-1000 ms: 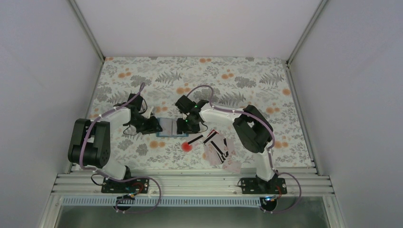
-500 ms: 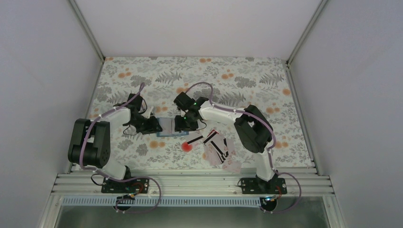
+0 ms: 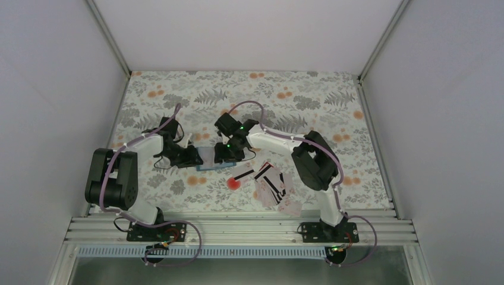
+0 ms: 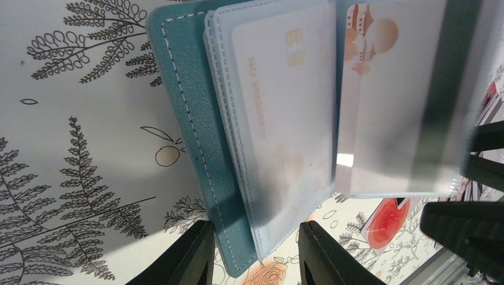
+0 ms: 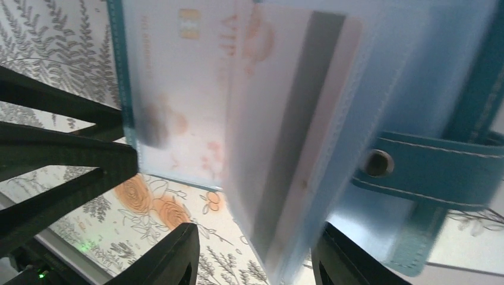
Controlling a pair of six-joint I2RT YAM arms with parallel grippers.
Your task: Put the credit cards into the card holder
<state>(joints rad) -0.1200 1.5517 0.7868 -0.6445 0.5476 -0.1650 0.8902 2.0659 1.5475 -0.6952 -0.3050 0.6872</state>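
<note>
The right claw [image 5: 257,237] is about half open around a pale card [image 5: 297,119] with a dark stripe (the view is blurry, so I go by how the card sits between its fingers). The card is already inside a clear pocket [image 5: 386,71] of the blue holder [image 5: 434,163], which lies open between the two claws. The left claw [image 4: 255,228] faces the right one. It is partly closed on the holder's other side, with the cover and pockets between its fingers. I think the step is turning this pocket page over. Next, the right claw should turn it all the way over. Then it can fetch another from the cards [image 3: 270,184] on the counter [image 3: 333,101] behind it.
</note>
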